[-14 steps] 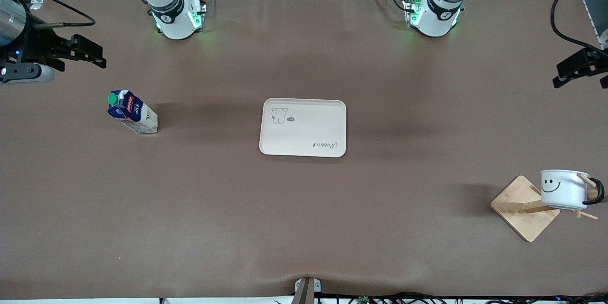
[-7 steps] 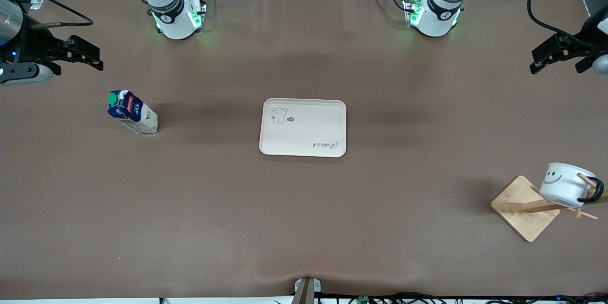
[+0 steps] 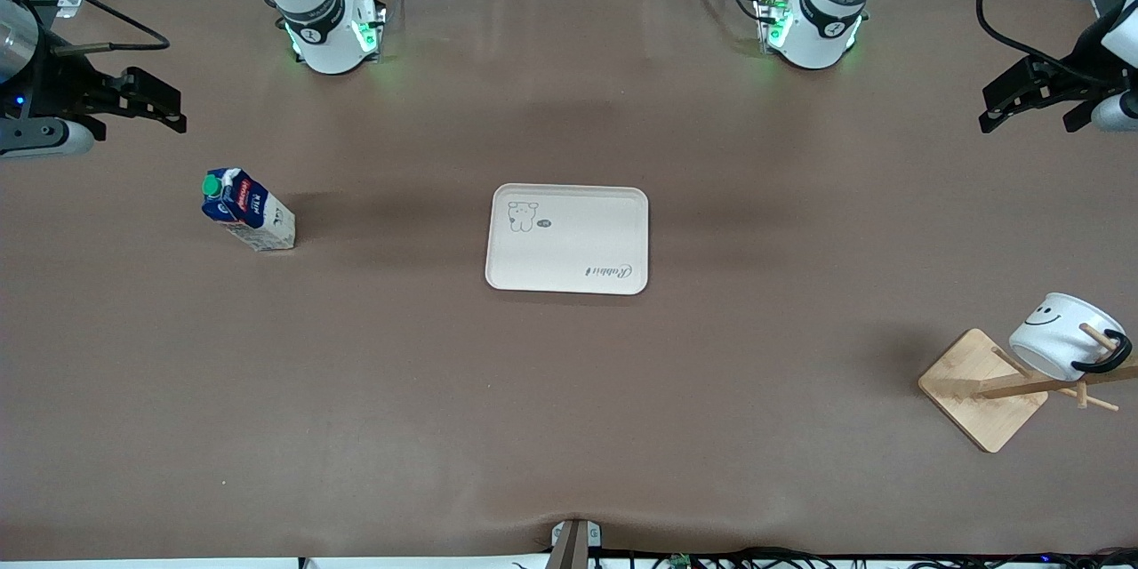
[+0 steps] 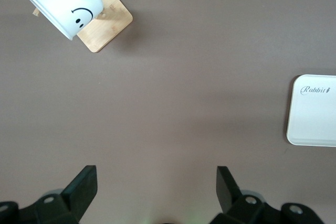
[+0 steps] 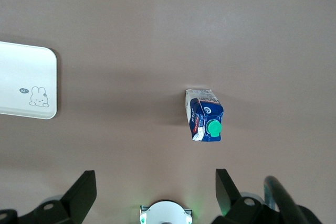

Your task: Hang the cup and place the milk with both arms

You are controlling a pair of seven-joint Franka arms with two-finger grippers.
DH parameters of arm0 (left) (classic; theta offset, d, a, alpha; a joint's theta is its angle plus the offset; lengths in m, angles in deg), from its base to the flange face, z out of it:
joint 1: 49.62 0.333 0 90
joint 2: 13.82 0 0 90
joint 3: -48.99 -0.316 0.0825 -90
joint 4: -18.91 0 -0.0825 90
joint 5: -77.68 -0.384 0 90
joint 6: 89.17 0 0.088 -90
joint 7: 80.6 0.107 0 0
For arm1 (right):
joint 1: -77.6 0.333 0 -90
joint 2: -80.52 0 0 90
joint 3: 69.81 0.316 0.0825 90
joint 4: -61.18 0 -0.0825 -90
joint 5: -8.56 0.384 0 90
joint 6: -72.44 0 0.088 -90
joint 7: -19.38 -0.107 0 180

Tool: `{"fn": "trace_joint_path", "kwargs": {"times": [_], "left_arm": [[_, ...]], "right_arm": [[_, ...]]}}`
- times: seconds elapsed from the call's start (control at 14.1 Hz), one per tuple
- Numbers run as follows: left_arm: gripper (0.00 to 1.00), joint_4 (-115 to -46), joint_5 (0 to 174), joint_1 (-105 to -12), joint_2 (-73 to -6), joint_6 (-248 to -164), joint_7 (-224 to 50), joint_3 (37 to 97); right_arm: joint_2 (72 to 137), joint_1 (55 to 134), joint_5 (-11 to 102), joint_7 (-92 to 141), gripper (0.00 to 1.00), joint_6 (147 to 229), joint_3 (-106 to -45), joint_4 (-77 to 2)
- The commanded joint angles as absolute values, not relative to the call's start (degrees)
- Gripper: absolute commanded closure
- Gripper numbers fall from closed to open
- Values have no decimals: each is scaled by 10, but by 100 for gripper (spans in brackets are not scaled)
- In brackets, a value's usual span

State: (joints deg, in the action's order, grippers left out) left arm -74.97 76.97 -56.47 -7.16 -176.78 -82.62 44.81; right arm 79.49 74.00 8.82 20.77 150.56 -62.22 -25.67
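The white cup (image 3: 1062, 342) with a black smiley face hangs tilted by its black handle on a peg of the wooden rack (image 3: 982, 388) at the left arm's end of the table; it also shows in the left wrist view (image 4: 65, 3). The blue and white milk (image 3: 246, 209) with a green cap stands on the table at the right arm's end and shows in the right wrist view (image 5: 205, 115). My left gripper (image 3: 1022, 102) is open and empty, high above the table. My right gripper (image 3: 151, 102) is open and empty, above the table beside the milk.
A cream tray (image 3: 567, 238) with a rabbit print lies at the table's middle and is bare; it shows in the left wrist view (image 4: 313, 109) and the right wrist view (image 5: 26, 80). The arms' bases (image 3: 333, 27) glow green along the table's edge farthest from the front camera.
The cup has tipped over on its peg and now hangs tilted. My left gripper has moved inward over the table. My right gripper has drifted slightly outward.
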Motion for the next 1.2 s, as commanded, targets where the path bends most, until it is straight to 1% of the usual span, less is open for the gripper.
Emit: {"fn": "trace_joint_path", "kwargs": {"times": [0.0,0.57,0.85,1.13], "left_arm": [[0,-750,776,-572,-70,-1770,-823,440],[0,-734,771,-571,-76,-1768,-826,440],[0,-722,771,-572,-87,-1768,-827,440],[0,-722,771,-572,-88,-1764,-829,440]], "right_arm": [[783,722,82,217,0,1506,-620,-263],[786,709,86,222,0,1507,-622,-263],[790,747,85,224,0,1510,-686,-263],[789,750,87,223,0,1511,-684,-262]]}}
